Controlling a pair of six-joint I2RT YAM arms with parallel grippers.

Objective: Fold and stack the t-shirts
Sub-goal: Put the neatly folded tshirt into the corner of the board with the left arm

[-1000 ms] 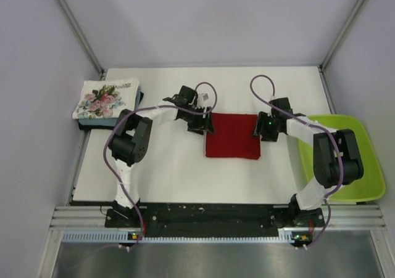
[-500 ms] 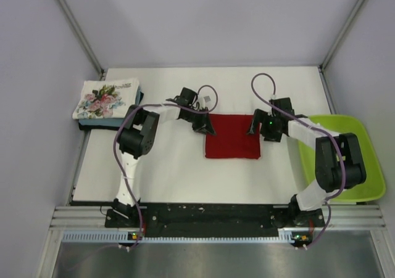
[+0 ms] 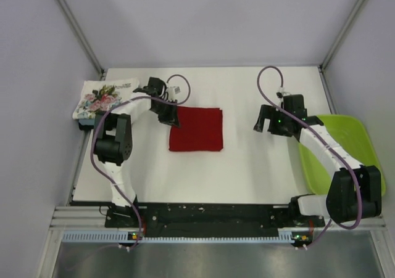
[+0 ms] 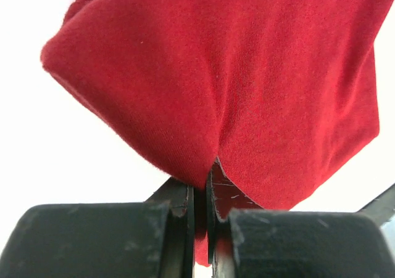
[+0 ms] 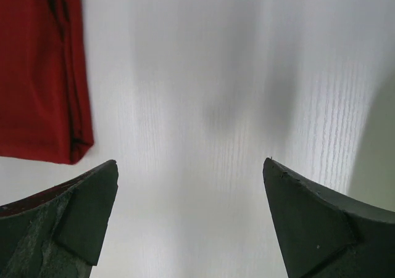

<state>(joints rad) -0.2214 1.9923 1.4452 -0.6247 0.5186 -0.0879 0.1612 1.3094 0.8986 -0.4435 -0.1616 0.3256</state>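
Two jaws differ: left gripper [image 4: 200, 192] pinches the red shirt [image 3: 197, 130], cloth half hiding its fingertips. At three o'clock the right gripper [image 5: 190, 164] stands spread.

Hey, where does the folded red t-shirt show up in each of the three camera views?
Top external: red t-shirt left of centre on the table, left end effector at its far-left corner.
Left wrist: fills the upper frame, pinched below.
Right wrist: upper left edge.
Shared landmark: white table.
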